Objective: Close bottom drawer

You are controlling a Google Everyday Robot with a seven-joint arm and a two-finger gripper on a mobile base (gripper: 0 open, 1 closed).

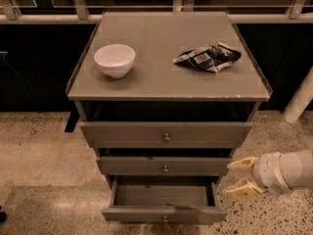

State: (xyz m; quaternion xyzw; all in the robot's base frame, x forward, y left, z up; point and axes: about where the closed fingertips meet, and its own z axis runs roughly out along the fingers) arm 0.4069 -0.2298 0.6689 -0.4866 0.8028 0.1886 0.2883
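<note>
The grey cabinet (166, 80) has three drawers. The bottom drawer (164, 213) is pulled far out, its inside bare, with a small brass knob (165, 219) on its slim front. The middle drawer (164, 166) and top drawer (166, 134) stand slightly out. My gripper (238, 176) comes in from the right, beside the cabinet's right side at the level between the middle and bottom drawers. Its two cream fingers (242, 189) are spread apart and hold nothing. It touches no drawer.
A white bowl (115, 60) and a crumpled dark snack bag (208, 58) lie on the cabinet top. A dark window wall with a white rail runs behind. A white post (299, 102) stands at the right. Speckled floor surrounds the cabinet.
</note>
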